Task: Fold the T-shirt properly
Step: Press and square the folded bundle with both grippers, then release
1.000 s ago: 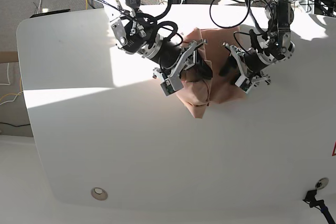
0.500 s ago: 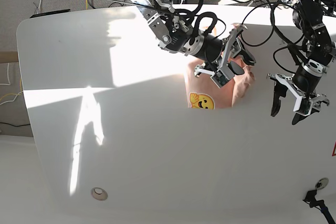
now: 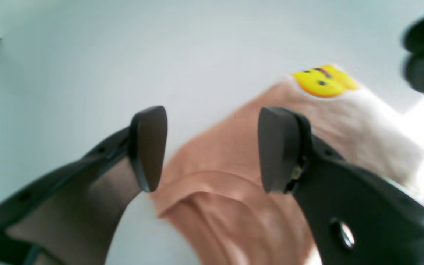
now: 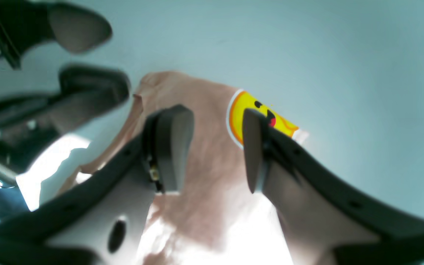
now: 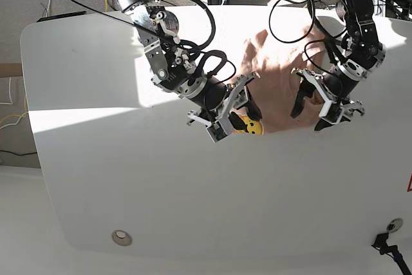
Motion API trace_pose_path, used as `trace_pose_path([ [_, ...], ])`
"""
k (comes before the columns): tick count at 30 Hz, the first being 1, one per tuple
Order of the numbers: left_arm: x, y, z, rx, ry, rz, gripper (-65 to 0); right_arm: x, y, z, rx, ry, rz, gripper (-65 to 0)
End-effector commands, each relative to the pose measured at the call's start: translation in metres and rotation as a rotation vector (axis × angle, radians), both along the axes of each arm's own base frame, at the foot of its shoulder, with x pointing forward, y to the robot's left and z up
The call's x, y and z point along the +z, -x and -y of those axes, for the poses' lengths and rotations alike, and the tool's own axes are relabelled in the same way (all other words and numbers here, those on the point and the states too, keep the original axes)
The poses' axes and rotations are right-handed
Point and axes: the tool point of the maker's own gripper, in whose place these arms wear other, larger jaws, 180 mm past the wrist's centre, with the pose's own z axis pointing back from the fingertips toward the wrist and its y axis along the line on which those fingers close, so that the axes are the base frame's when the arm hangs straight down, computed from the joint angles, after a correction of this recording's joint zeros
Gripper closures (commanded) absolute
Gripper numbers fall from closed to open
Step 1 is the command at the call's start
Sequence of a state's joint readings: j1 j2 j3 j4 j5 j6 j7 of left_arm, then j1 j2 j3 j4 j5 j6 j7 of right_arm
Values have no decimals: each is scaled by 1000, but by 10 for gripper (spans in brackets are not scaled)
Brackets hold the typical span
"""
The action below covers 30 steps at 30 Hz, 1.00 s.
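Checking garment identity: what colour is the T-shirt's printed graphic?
Yellow, on the T-shirt graphic; right wrist view shows it best.

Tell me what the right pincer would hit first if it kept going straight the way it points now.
Most likely the T-shirt: in the right wrist view, the right pincer stands open with folded pink cloth between its fingers, the yellow graphic beside one finger. Depth is unclear; the white table lies beyond.
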<state>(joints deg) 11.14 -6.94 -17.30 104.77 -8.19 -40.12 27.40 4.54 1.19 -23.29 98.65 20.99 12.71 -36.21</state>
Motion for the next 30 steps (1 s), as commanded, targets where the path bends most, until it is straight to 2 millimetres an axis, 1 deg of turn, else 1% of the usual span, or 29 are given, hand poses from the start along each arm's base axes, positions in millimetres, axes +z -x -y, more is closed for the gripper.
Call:
trace_pose_path([
  [1,2,6,7,-15,20,11,-364,16,-15,1,-9,-30,52,-245],
  [4,-12,27,11,-14,30,-42,-362,11,-30,2,-14,-10,48,-240],
  [5,-19,36,12,-16,31,-66,-341,10,-37,2,-18,-7,48,-218],
  [6,-25,44,16,-24,35,-89,-280,13,-44,1,-22,-13,62,-175],
  [7,-30,50,20,-31,39,-107,-190,12,-48,-2,-21,-19,63,-117],
  [8,-34,55,20,-32,39,-123,-80,11,-51,-10,-15,-28,63,-53],
  [9,-38,61,20,-32,39,-140,0,11,-56,-13,-17,-31,62,0],
  [11,-45,70,20,-32,40,-169,0,-1,-64,-15,-18,-16,28,0],
  [12,-48,75,20,-31,38,-182,0,-5,-64,-20,-13,-17,12,0],
  [14,-56,86,20,-30,39,-214,0,-16,-60,-31,3,-13,-15,0],
  [16,-61,91,20,-30,42,-232,0,-29,-59,-33,-9,-22,-33,0],
  [18,-73,95,19,-23,53,-269,0,-47,-55,-36,-7,-15,-57,0],
  [19,-82,98,18,-17,61,-295,0,-56,-53,-34,-12,-11,-65,0],
  [21,-94,92,15,-5,71,-318,0,-78,-47,-28,-38,-11,-99,0],
  [23,-103,79,10,7,71,-327,0,-94,-47,-6,-66,21,-104,0],
  [24,-109,71,9,4,48,-336,0,-101,-43,3,-74,33,-112,0],
  [25,-116,65,12,-13,25,-350,0,-109,-37,11,-82,42,-123,0],
  [28,-127,37,20,-57,-34,-359,0,-113,-24,41,-95,72,-102,0],
  [30,-125,16,26,-82,-50,-341,0,-109,-12,53,-95,81,-84,0],
])
